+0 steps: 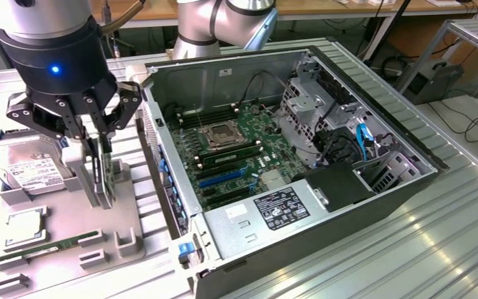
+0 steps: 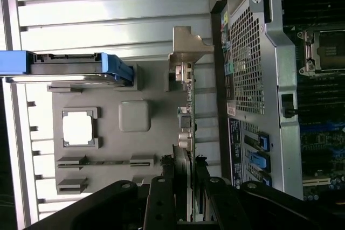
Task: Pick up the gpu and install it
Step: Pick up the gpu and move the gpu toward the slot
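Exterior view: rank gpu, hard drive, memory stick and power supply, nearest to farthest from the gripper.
1. gpu: upright in the grey holder, right at the gripper.
2. hard drive: toward the exterior view's left.
3. memory stick: lying low on the holder, nearer the camera.
4. power supply: on the exterior view's right.

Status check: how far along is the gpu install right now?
Done: nothing seated; the blue slots in the open case are bare. In hand: the gripper is closed on the gpu, standing on edge at the grey holder tray beside the case. Left: getting it into the case.
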`<state>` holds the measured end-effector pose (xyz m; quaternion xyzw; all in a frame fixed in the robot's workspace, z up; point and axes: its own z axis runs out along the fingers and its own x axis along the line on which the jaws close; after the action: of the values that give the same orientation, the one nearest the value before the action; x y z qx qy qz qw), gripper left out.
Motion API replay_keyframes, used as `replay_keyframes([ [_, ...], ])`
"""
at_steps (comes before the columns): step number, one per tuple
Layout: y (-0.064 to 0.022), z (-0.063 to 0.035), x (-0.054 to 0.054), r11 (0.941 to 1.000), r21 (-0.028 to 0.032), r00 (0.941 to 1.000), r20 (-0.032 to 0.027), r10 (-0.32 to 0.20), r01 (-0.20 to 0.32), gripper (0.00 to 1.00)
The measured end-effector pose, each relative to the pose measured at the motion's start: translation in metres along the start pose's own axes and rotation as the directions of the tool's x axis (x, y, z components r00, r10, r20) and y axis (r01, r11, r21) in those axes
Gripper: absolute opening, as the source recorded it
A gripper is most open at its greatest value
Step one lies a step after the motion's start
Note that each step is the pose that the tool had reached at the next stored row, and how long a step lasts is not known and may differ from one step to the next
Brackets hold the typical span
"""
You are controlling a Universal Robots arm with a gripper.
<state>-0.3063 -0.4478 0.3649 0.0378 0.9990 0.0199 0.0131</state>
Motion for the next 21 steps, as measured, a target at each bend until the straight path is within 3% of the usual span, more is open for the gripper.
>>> replay_keyframes([
  [21,0.0006,-0.0143,0.000,1.0000,0.0001,1.0000,0.0000,0.000,0.000,0.26],
])
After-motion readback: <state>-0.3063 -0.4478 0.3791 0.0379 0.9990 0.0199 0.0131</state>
